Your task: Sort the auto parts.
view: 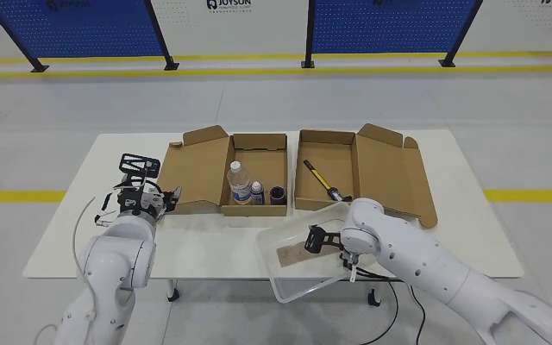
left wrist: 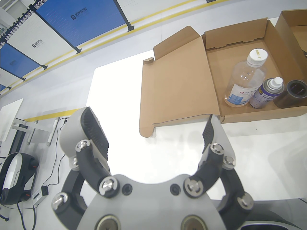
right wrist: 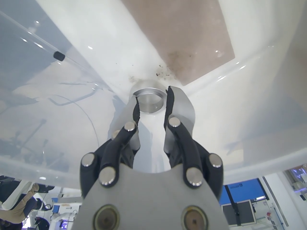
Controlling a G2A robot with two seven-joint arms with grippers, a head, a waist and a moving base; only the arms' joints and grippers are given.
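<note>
Currently the right gripper (view: pixel 316 240) sits inside the clear plastic bin (view: pixel 285 285), low centre of the top view at the table's (view: pixel 207 246) near edge; the bin lies skewed to that edge, just below the right-hand cardboard box (view: pixel 332 159).

Right wrist view: right gripper (right wrist: pixel 152 95) narrowed to a small gap, a metal ring (right wrist: pixel 144 91) at its two fingertips, not yet gripped; the pads (right wrist: pixel 168 101) have not closed on the ring's sides; the ring rests low in the bin where floor meets wall (right wrist: pixel 72 25); a brown sheet (right wrist: pixel 187 25) lies flat on the bin floor just beyond the ring, dark specks at its nearest corner. Same sheet (view: pixel 291 256) shows in the top view beside the gripper.

Left gripper (view: pixel 140 164) at the left side of the top view, over the table's left part, beside the open flap of the left-hand cardboard box (view: pixel 259 147). Left wrist view: left gripper (left wrist: pixel 150 130) spread wide, nothing between its fingers, bare white table beneath.

Left-hand box (left wrist: pixel 239 37), along its near wall in a row: clear bottle (view: pixel 239 183) (left wrist: pixel 244 82) with white cap, upright; small spray can (view: pixel 257 193) (left wrist: pixel 265 94), touching the bottle; black cylinder (view: pixel 278 195) (left wrist: pixel 291 93), just beside the can.

Right-hand box: one long tool (view: pixel 319 178) with a yellow and black handle, lying diagonally on the box floor.
</note>
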